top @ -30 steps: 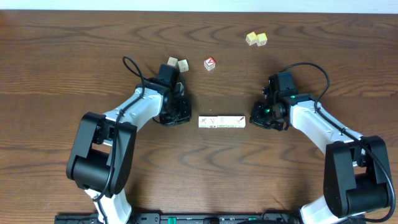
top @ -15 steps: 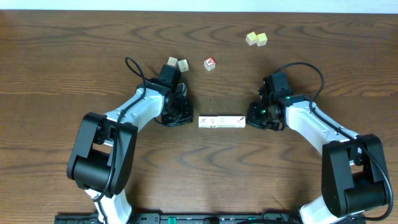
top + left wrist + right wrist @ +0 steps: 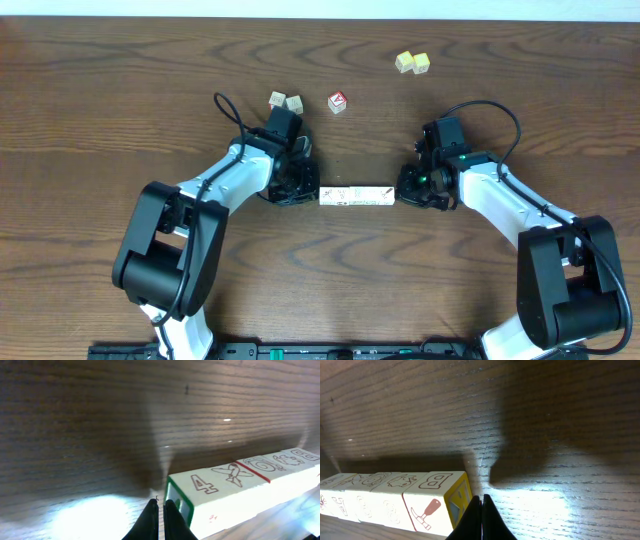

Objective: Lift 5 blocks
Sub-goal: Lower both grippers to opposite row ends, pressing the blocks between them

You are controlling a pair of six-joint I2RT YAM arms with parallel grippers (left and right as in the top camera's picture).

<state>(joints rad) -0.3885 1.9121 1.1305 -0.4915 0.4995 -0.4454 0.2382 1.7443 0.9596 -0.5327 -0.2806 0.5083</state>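
On tabletop, row of blocks laid crosswise; left end effector clenched empty at one end, right end effector clenched empty opposite.

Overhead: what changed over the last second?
The left gripper, shut, slid right to the left end of the row of blocks. The right gripper, also shut, shifted slightly left at the row's right end. Nothing was taken hold of or let go. The row, the red-faced cube and the yellow cubes stayed put.
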